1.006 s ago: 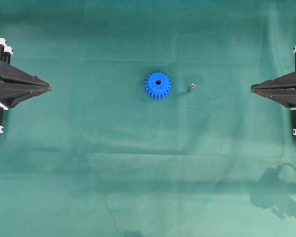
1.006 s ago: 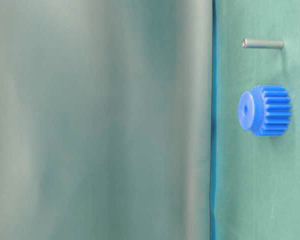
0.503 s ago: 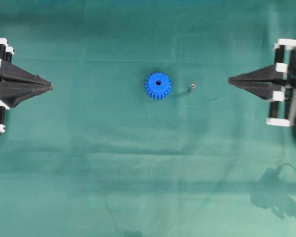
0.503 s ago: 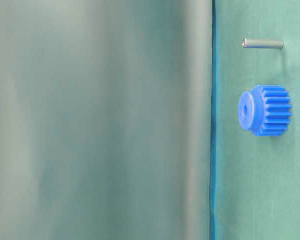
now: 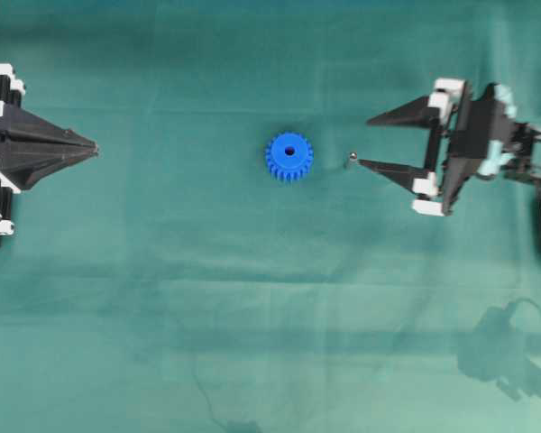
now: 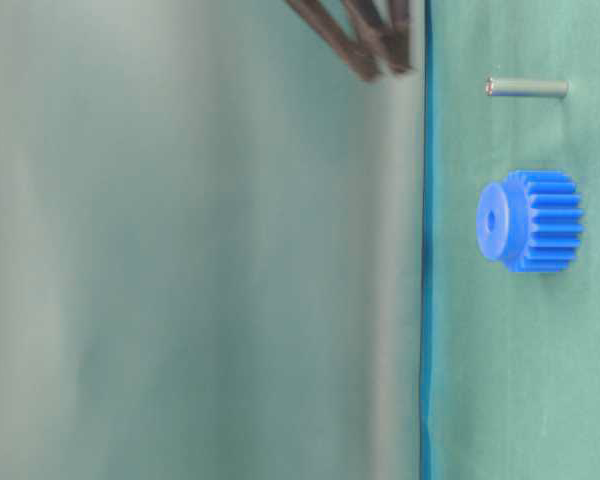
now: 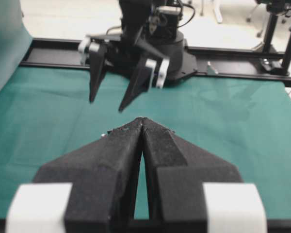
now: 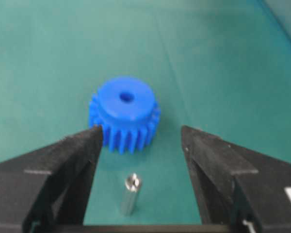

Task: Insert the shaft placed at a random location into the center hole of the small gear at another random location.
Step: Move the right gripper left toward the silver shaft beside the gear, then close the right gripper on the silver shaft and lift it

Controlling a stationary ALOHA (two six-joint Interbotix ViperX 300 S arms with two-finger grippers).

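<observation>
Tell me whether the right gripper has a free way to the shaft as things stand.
Probably yes. The right gripper is open, and the shaft stands upright on the cloth between its fingers. Nothing lies between them; the small gear sits apart, beyond the shaft.

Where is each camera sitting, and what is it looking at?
Overhead: looks straight down at the small gear, the shaft, the shut left gripper and the open right gripper.
Table-level: low and side-on, sees gear, shaft, dark fingers at top.
Left wrist: looks past its own shut fingers toward the right arm.
Right wrist: looks between its open fingers.
Shared: gear and shaft appear in three views.
</observation>
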